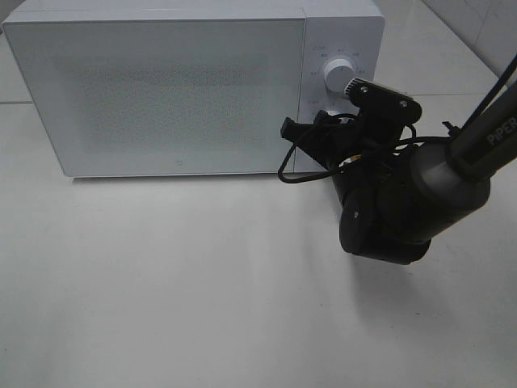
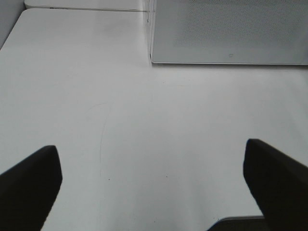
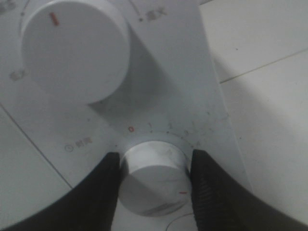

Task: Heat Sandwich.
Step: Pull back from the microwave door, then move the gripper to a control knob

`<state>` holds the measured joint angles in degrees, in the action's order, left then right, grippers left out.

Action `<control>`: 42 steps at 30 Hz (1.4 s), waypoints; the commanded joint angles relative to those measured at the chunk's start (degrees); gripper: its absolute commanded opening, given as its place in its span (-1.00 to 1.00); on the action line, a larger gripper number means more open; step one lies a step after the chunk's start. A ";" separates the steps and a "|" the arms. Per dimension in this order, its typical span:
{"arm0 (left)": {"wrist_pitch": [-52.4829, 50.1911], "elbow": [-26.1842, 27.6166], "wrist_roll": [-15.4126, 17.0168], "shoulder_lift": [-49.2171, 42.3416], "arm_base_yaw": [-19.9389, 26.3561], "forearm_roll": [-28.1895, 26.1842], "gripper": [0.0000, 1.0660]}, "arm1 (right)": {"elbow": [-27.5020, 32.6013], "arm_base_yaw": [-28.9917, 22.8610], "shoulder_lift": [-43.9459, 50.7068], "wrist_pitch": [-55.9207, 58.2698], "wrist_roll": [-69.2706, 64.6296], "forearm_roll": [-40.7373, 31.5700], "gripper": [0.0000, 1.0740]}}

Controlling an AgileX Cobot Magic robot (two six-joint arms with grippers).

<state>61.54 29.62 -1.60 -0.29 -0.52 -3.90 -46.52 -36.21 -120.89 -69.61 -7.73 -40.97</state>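
Two knobs on microwave panel: upper knob free, lower knob clamped between right gripper fingers. Left gripper spread wide, empty, over table. Door shut; sandwich not visible in any view, probably inside. Step in hand: setting timer. Knob already turned off zero mark, grip kept firm, no slipping.
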 commanded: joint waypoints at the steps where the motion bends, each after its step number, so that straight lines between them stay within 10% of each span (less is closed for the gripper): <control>1: -0.23 -0.11 0.40 -0.97 0.29 0.06 0.82 | -0.97 0.23 0.06 -0.74 -14.55 4.18 -0.83; 42: -0.23 -0.11 0.40 -0.97 0.29 0.06 0.82 | -0.97 0.11 0.06 -3.72 -80.39 7.28 -0.81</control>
<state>61.54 29.62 -1.60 -0.29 -0.52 -3.90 -46.52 -35.81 -121.07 -68.75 -87.15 -40.68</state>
